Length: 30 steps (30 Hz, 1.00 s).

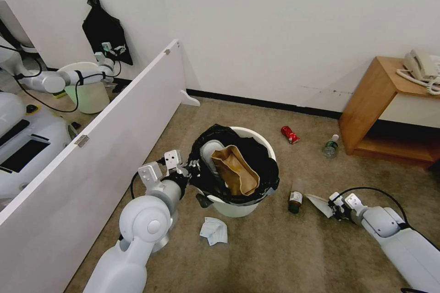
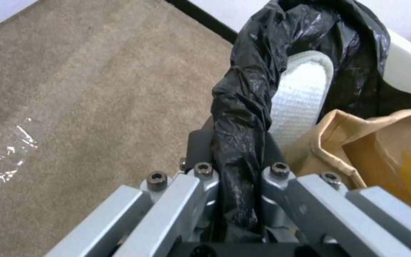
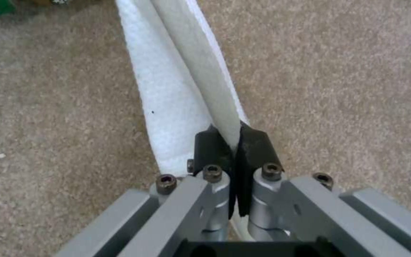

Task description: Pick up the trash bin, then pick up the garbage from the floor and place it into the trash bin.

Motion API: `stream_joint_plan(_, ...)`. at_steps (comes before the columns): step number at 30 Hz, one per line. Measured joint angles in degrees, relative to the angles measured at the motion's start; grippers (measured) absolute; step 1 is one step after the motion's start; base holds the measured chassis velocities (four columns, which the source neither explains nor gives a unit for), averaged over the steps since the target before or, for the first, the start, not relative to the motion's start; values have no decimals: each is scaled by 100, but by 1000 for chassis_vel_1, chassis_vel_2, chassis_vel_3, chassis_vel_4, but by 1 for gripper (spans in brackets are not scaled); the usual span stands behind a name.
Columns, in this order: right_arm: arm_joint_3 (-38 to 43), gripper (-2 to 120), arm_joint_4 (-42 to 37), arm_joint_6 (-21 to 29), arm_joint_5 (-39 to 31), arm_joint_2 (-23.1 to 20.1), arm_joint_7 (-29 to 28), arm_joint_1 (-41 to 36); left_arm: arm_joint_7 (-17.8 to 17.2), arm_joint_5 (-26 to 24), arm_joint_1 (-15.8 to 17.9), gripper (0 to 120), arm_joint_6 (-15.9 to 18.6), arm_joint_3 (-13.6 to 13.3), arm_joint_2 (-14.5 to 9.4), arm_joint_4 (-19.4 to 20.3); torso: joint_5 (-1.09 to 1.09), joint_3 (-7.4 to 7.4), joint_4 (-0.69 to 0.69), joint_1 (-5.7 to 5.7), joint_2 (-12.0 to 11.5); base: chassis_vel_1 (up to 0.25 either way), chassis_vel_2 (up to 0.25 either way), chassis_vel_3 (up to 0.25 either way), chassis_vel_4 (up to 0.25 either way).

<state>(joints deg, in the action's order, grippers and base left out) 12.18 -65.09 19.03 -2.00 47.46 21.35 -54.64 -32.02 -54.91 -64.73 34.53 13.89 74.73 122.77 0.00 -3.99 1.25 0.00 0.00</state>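
I see the trash bin (image 1: 238,208) on the carpet at the middle, a slipper (image 1: 210,152) and a paper bag (image 1: 236,170) inside it, the bag right of the slipper. My left gripper (image 1: 196,168) sits at the bin's left rim. A tissue (image 1: 214,230) lies in front of the bin. To the bin's right lies a bottle (image 1: 295,201), then a second slipper (image 1: 321,204) at my right gripper (image 1: 333,208). Behind them lie a can (image 1: 290,134) and another bottle (image 1: 330,145), near a side table (image 1: 380,96).
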Motion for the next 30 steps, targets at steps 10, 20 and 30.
stream_joint_plan(10,265,0,-238,-56,-105,-105,-6,-97,-67,-98,111,4,-6,-16,-12,-51,1,0,-2,0,0,0,0,0,0)
stream_joint_plan(20,1061,0,-1284,-9,-429,-507,-94,-513,-144,-214,150,4,-5,-43,-42,1,0,0,0,0,0,0,0,0,0)
stream_joint_plan(30,1571,0,-2129,20,-947,-575,-371,-553,-270,-444,171,4,17,39,-182,65,0,0,0,0,0,0,0,0,0)
